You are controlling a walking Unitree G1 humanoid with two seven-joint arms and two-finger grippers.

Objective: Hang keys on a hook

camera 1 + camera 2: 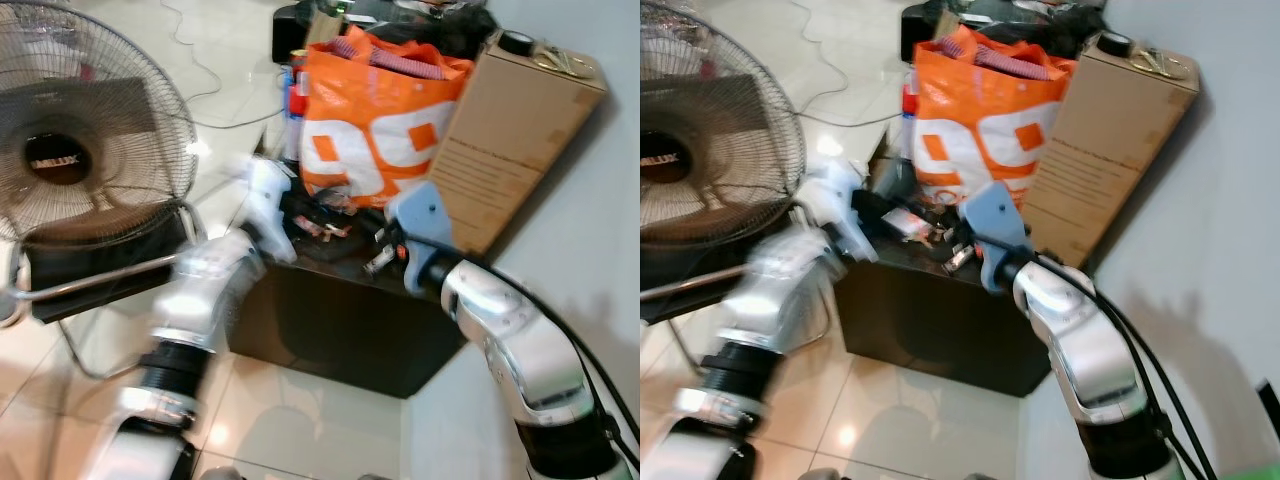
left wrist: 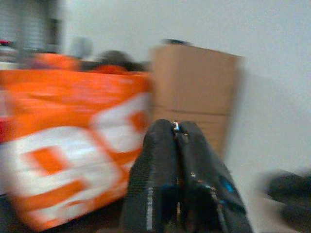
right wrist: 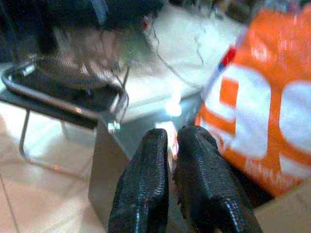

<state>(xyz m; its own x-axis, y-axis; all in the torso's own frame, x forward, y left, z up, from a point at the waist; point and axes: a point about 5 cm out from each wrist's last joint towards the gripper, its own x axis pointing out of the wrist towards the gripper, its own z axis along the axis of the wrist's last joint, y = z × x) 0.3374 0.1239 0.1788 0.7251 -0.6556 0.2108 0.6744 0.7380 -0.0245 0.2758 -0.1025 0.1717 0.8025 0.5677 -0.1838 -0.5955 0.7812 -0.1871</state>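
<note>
Over the dark desk [image 1: 340, 320]:
Left end effector [image 2: 176, 127]: fingers pressing together near orange bag [image 1: 375, 120].
Right end effector [image 3: 172, 141]: fingers nearly closing, hovering above keys [image 1: 378, 262].

Low dark cabinet [image 1: 330, 330] on pale tiled floor [image 1: 60, 400], set against a white wall [image 1: 600, 200]. On top: orange-and-white bag [image 1: 375, 125] stuffed with cloth, brown cardboard box [image 1: 510, 140] leaning just beside it, small clutter in front. Fan [image 1: 75, 150] with wire grille at left, on a metal-framed chair [image 1: 90, 270]. Left arm [image 1: 200, 300] blurred, reaching to the cabinet's near edge; left gripper [image 1: 285, 225] over the clutter. Right arm [image 1: 510, 350] raised beside the wall, right gripper [image 1: 385, 255] over the cabinet top, fingers unclear.
</note>
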